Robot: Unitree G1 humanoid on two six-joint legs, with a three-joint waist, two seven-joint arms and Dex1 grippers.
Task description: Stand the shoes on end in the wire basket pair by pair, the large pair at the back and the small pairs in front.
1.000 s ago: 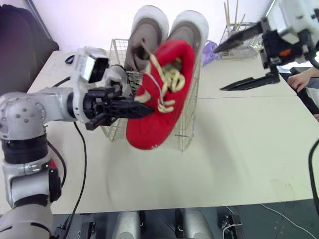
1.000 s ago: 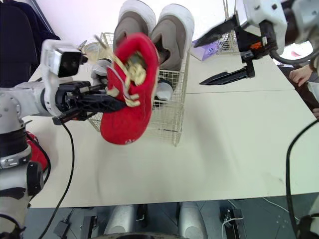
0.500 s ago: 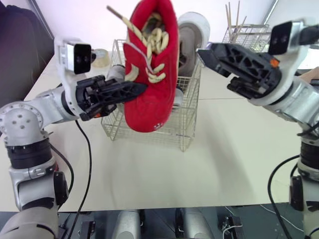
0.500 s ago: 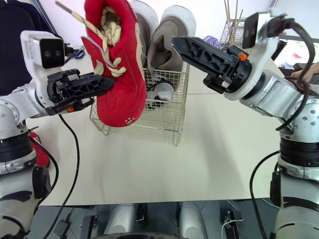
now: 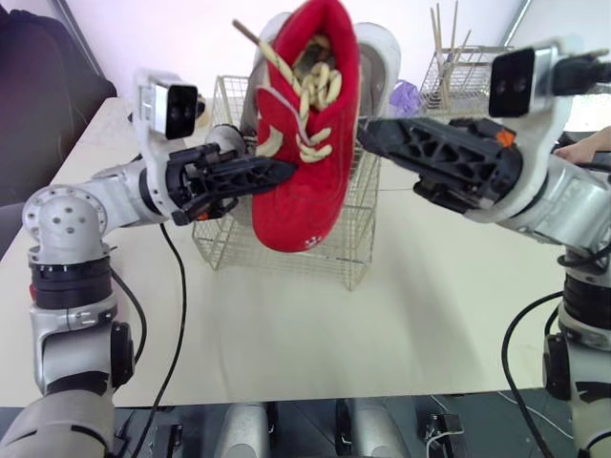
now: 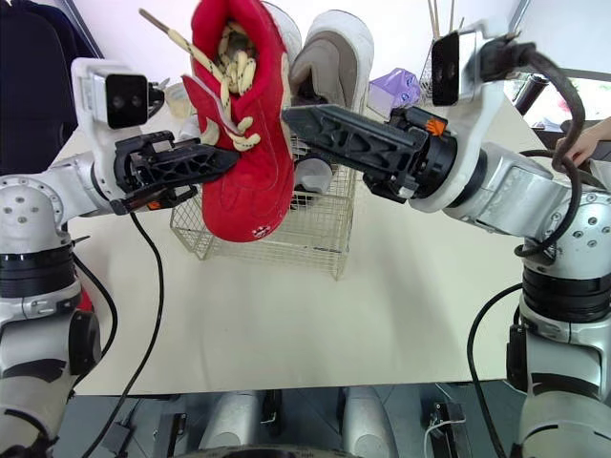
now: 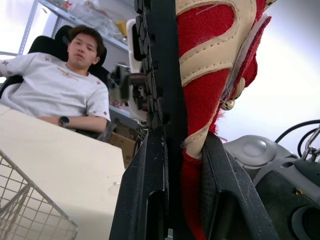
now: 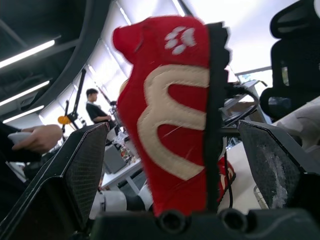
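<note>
The left fingers (image 5: 243,175) stay clamped on the red shoe (image 5: 310,181) by the wire basket (image 5: 220,239). The open right fingers (image 6: 353,138) now straddle the shoe.

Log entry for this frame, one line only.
left gripper: shut on red shoe, aloft, toe down | right gripper: open, flanking shoe | wire basket: grey pair upright at back

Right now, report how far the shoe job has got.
Done: the large grey pair stands on end at the back of the wire basket, with what looks like a small pale shoe low in front of it. In hand: the left gripper is shut on the red shoe, held toe-down over the basket's front; the right gripper is open beside it. Left: setting that shoe and its red mate, still on the table at the left, in front.
</note>
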